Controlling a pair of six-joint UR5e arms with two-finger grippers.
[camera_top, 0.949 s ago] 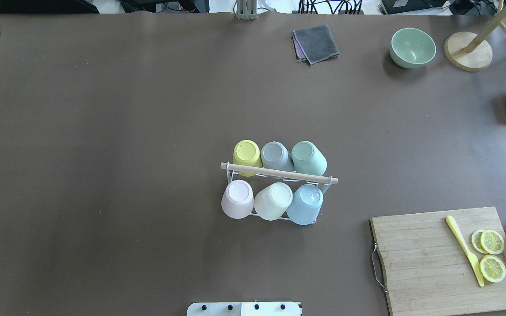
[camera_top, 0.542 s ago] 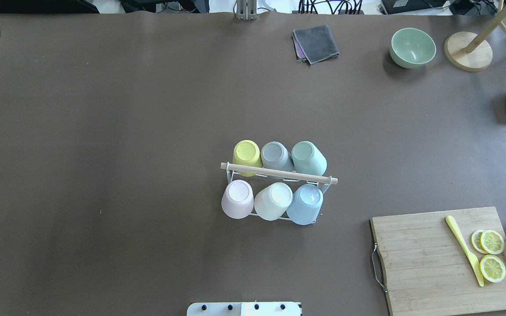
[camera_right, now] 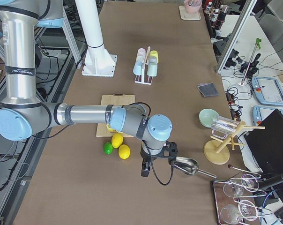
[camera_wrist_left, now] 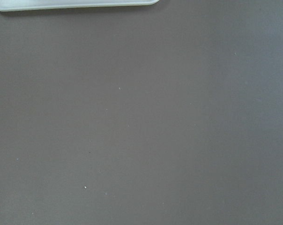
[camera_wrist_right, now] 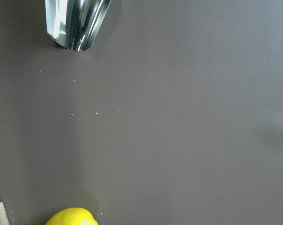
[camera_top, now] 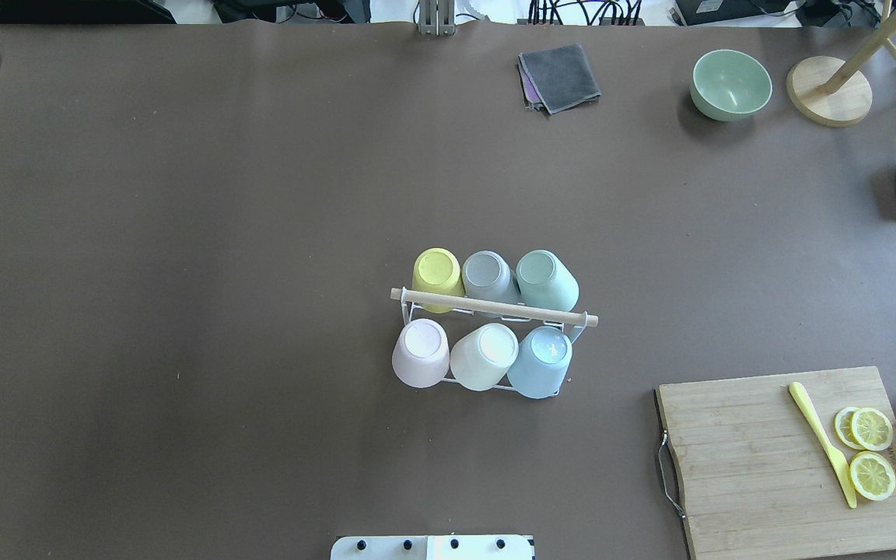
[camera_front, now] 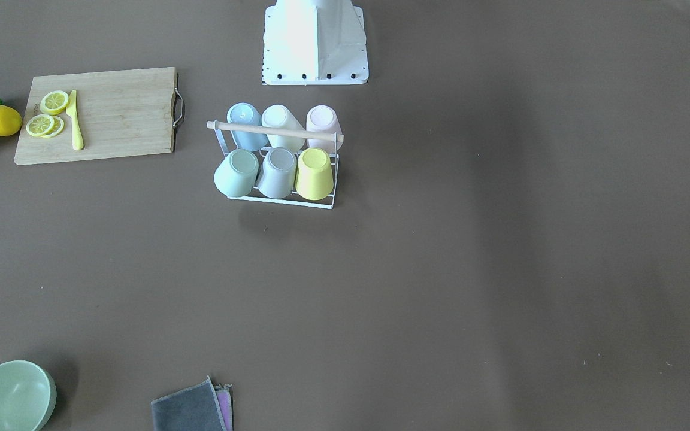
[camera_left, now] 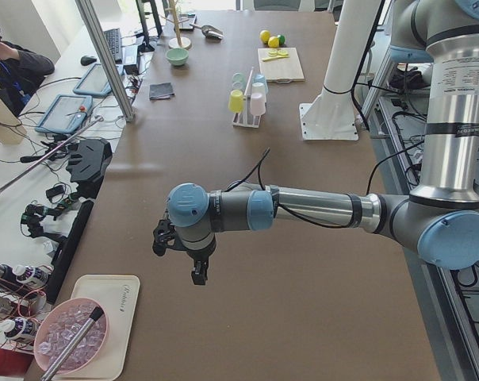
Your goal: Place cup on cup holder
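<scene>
Filling cup holder [camera_top: 495, 306], six cups [camera_top: 484, 356], seemingly upturned

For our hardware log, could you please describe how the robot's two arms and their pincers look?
Both the left arm and right arm are silver tubes with pale blue joint caps. The left pincer and right pincer are black, each trailing a thin black cable.

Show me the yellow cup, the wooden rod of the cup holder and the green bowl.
yellow cup [camera_top: 437, 270], overhead view, its upturned base.
wooden rod [camera_top: 495, 306], overhead view, its middle.
green bowl [camera_top: 730, 84], overhead view, its inner bottom.
</scene>
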